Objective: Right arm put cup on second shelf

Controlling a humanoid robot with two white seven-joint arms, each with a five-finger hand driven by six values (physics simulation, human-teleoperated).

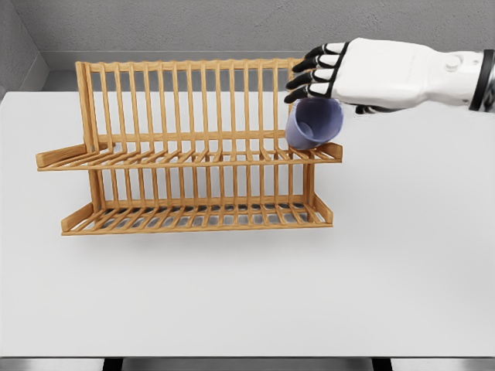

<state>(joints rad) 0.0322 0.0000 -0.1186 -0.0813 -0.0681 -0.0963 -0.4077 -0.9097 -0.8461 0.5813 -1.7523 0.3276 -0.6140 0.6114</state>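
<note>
Blue cup (313, 124) (unlabelled) in right robot hand (329, 73)

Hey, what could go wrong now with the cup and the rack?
The blue cup is tilted in the right robot hand, at the far right end of the wooden rack's upper shelf. Released here, it might roll off that end onto the table. The fingers could also bump the rack's back slats.

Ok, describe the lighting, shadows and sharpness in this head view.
Head view: soft, even light with no glare on the white table; only a faint shadow shows under the wooden rack; the right hand and blue cup are sharp, with no motion blur; the rack's slats look straight, so no evident lens distortion.
</note>
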